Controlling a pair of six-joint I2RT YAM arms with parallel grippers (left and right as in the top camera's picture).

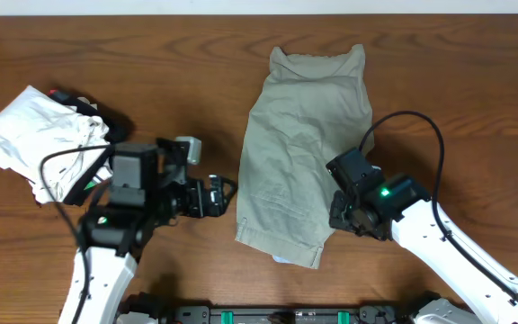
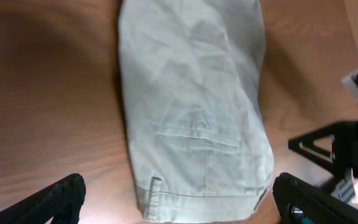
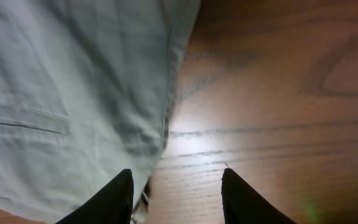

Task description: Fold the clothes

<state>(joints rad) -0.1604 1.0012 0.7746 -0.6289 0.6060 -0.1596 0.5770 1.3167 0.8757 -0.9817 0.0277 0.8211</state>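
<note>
The khaki-green shorts (image 1: 299,153) are lying lengthwise in the middle of the counter (image 1: 196,72). The left hand (image 1: 216,194) is hanging wide open beside them. The right hand (image 3: 176,186) is resting at their right edge, its fingers apart and empty.

The shorts (image 1: 304,153) lie mid-table (image 1: 475,81), between the left gripper (image 1: 218,193) and the right gripper (image 3: 176,180). The white cloth (image 1: 34,135) lies far left, against a black garment (image 1: 86,108).

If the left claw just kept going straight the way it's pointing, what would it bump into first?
The shorts. The open left gripper points across bare table at their near side edge. Its height is unclear, so it might pass over them.
</note>
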